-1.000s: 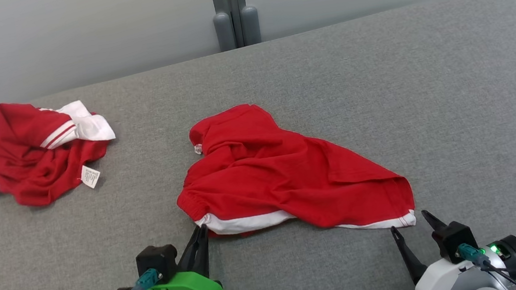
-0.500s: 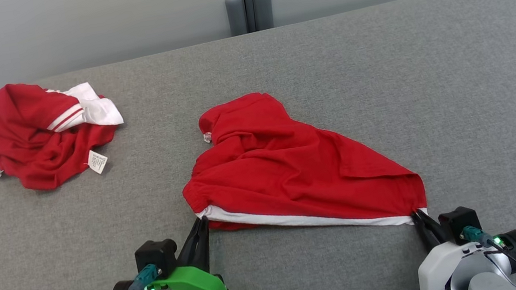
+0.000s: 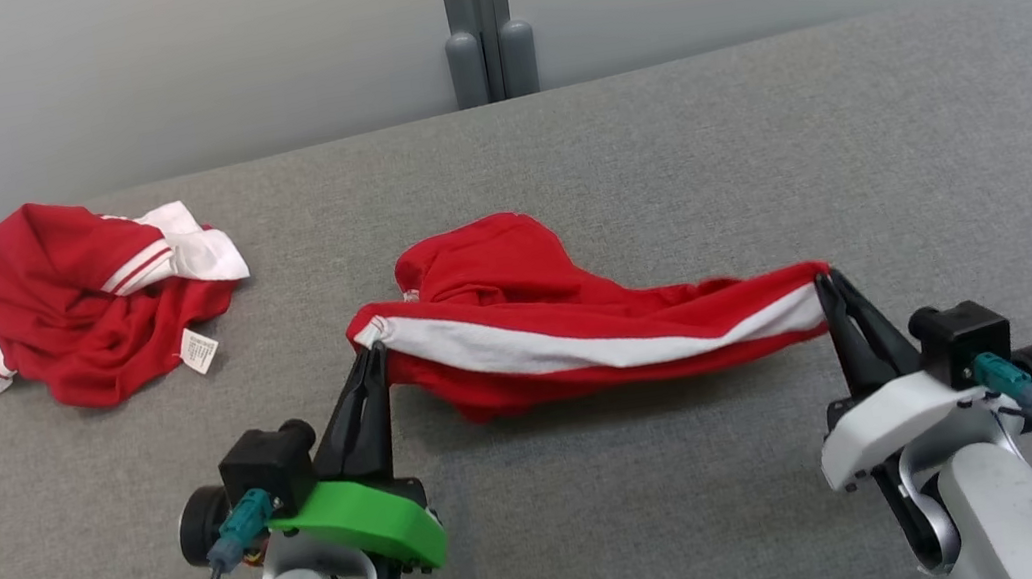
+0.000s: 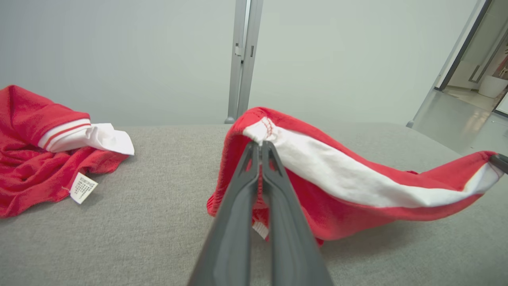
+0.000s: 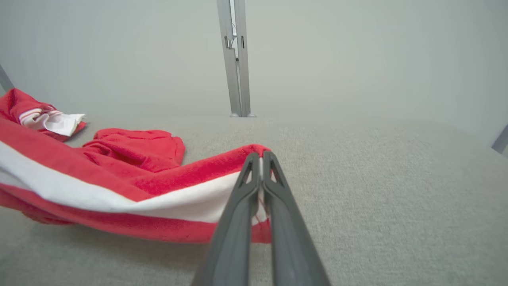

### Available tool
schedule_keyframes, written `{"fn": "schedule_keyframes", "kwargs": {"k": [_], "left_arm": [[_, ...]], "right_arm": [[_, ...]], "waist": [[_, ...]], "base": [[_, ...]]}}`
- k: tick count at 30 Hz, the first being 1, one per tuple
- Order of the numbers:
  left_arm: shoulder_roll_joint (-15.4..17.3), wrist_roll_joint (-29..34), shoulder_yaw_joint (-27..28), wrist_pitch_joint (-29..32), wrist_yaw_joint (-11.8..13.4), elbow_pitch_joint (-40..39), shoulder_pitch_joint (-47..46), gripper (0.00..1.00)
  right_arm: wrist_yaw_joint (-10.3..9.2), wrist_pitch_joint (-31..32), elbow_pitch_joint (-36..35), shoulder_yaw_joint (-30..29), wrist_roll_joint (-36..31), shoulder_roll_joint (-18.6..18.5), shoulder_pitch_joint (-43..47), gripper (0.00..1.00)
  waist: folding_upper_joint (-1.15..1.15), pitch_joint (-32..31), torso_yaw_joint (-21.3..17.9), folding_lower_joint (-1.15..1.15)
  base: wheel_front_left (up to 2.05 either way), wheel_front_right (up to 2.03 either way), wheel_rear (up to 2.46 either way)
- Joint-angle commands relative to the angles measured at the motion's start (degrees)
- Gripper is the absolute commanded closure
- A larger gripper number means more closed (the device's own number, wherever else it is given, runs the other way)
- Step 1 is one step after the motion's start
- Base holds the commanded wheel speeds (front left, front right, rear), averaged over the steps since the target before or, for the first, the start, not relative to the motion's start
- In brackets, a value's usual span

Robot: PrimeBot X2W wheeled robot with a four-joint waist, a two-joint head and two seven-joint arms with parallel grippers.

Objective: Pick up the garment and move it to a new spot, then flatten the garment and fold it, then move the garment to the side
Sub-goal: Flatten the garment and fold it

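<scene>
The red cloth garment with a white band is stretched across the middle of the head view. Its long axis runs left to right, the band faces the camera, and its far part is bunched on the grey fabric surface. The left gripper is clamped on its left end and the right gripper on its right end, both ends lifted. A second crumpled red-and-white garment lies at upper left, well apart.
</scene>
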Motion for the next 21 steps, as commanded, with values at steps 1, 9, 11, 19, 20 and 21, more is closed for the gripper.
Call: {"fn": "schedule_keyframes", "kwargs": {"k": [1, 9, 11, 19, 20, 21], "left_arm": [[0.73, 0.43, 0.46, -0.19, -0.40, -1.69, 0.28, 1.00], [3.25, -0.49, 2.92, 0.34, -1.36, -19.25, -0.59, 1.00], [4.36, -0.85, 3.65, 1.53, -1.12, -25.17, -0.72, 1.00], [9.97, 0.57, 4.81, 11.47, -0.49, -47.90, -2.94, 1.00], [10.47, 0.52, 4.68, 13.15, -0.53, -50.00, -3.43, 1.00], [10.84, 0.38, 4.55, 14.31, -0.60, -51.46, -3.88, 1.00]], "right_arm": [[-0.12, -0.03, -2.50, 0.05, 0.84, -0.19, 0.26, 1.00], [-0.11, 0.22, -23.32, -0.71, 2.88, -1.23, 2.79, 1.00], [-0.11, 0.92, -29.43, -1.57, 2.58, -1.59, 3.64, 1.00], [-0.10, 5.95, -51.47, -3.41, 1.64, -1.78, 6.34, 1.00], [-0.10, 6.67, -53.67, -3.48, 1.59, -1.89, 6.54, 1.00], [-0.10, 7.20, -55.29, -3.60, 1.55, -1.89, 6.51, 1.00]], "waist": [[0.00, -1.68, 0.01, 0.00], [0.00, -5.33, -0.15, 0.00], [0.00, -5.92, -0.34, 0.00], [0.00, -6.58, -1.57, 0.00], [0.00, -6.47, -1.79, 0.00], [0.00, -6.37, -1.91, 0.00]], "base": [[0.00, 0.00, 0.00], [0.00, 0.00, 0.00], [0.00, 0.00, 0.00], [0.00, 0.00, 0.00], [0.00, 0.00, 0.00], [0.00, 0.00, 0.00]]}}
